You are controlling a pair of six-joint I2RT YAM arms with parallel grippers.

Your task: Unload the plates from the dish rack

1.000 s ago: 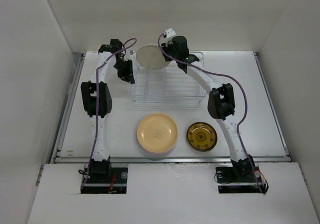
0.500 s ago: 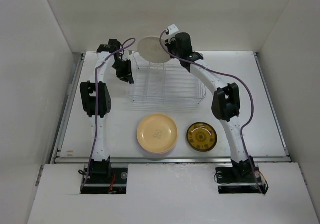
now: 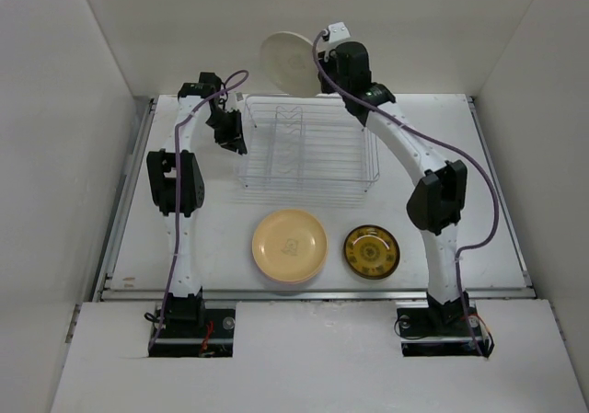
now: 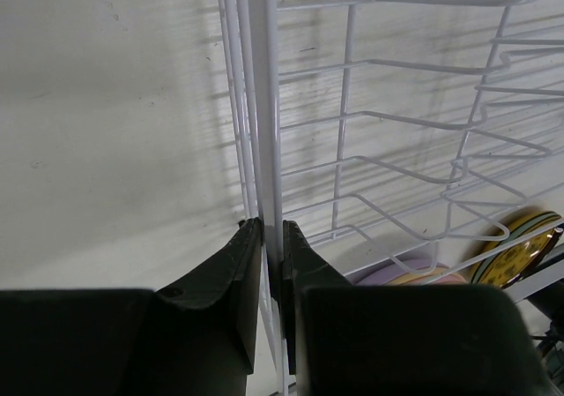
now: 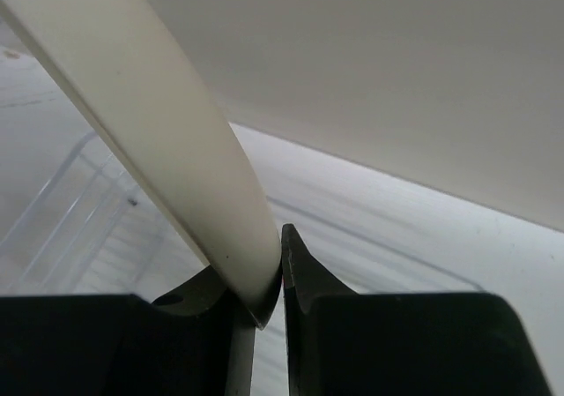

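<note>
1. Cream plate (image 3: 287, 61) hangs on edge in the right pincer (image 5: 275, 281), whose jaws are nearly closed on its rim. The disc stands up and to the left of the fingertips, high above the dish rack (image 3: 308, 185).
2. Gripping the rim, I judge, holds the plate upright so that it can pass the slot prongs below the pincer.
3. The left pincer (image 4: 271, 237) is pinched tight on the rack's left rim wire, which runs straight ahead between its jaws. That likely steadies the rack against being dragged along with the plate.
4. Beneath the right pincer, the rack shows no plate in its slots.
5. Back toward the arm bases from both pincers, an orange-yellow plate (image 3: 290, 245) tops a small stack on the table (image 3: 497, 201). A dark yellow-brown plate (image 3: 372, 251) lies just beside it.
</note>
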